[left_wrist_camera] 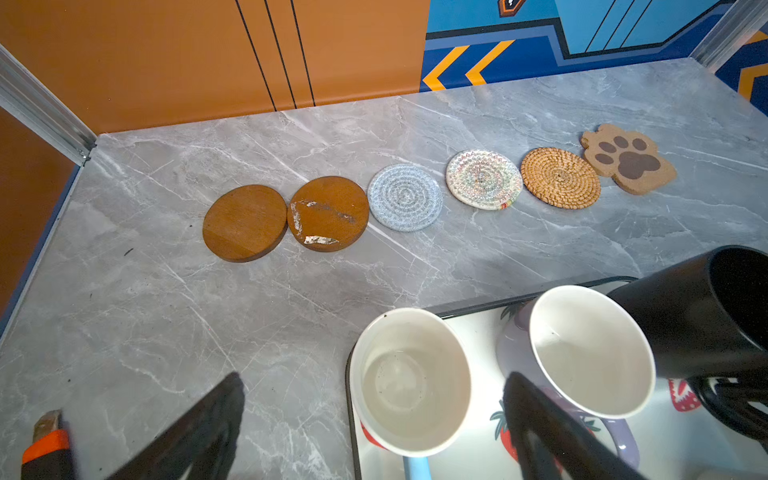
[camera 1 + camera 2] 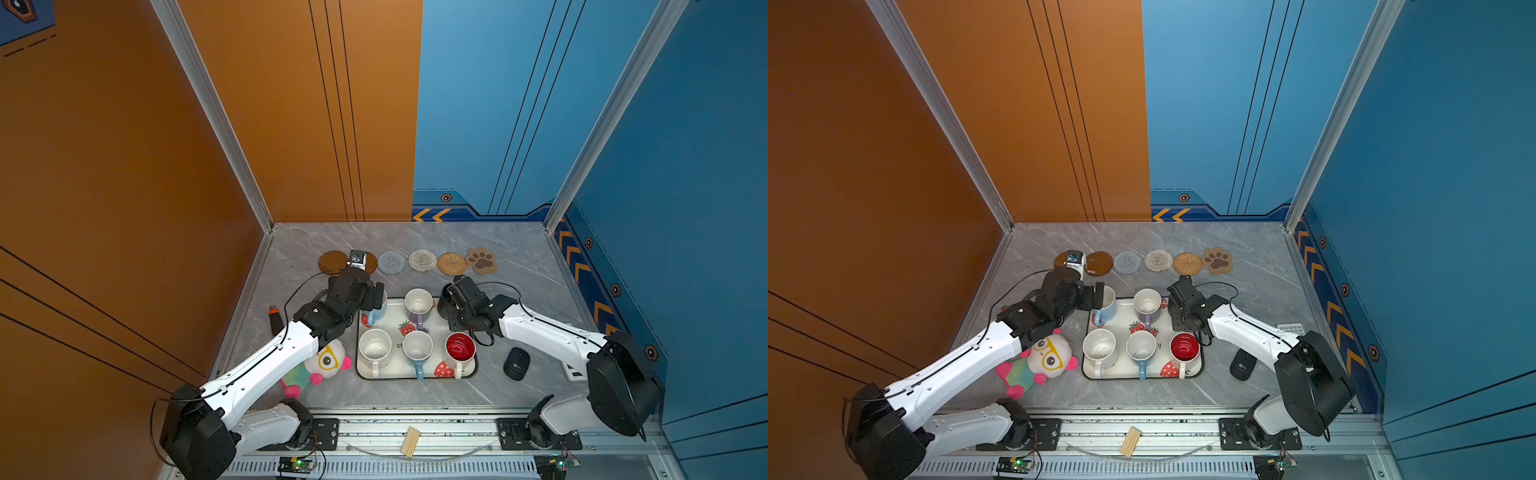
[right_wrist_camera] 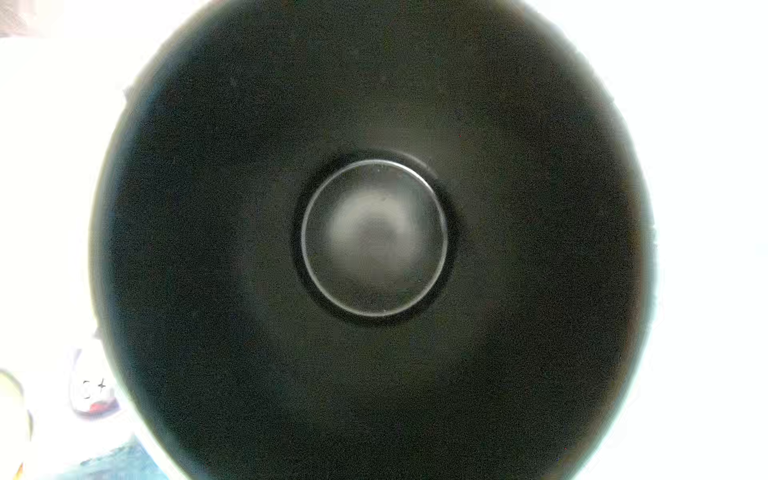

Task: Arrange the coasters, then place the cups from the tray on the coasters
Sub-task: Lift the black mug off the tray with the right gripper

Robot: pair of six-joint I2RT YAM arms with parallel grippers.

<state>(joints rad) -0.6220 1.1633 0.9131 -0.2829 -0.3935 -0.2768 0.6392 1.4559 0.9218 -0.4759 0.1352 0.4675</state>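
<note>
Six coasters lie in a row at the back: two brown discs (image 1: 245,223) (image 1: 328,213), a grey woven one (image 1: 405,196), a cream woven one (image 1: 484,178), a rattan one (image 1: 560,177) and a paw-shaped one (image 1: 629,158). The strawberry tray (image 2: 392,376) carries a lavender cup (image 2: 418,303), a speckled cream cup (image 2: 375,348), a light blue cup (image 2: 417,349) and a red-inside cup (image 2: 460,348). My left gripper (image 1: 374,378) is open, with its fingers well above another light blue cup (image 1: 411,382) at the tray's back left. My right gripper (image 2: 455,299) is shut on the black cup (image 1: 698,307), which is tilted over the tray's back right corner.
A plush toy (image 2: 324,365) lies left of the tray under my left arm. An orange-and-black tool (image 2: 275,320) lies further left. A black mouse (image 2: 516,363) and a calculator (image 2: 1291,328) lie right of the tray. A wooden piece (image 2: 410,441) rests on the front rail.
</note>
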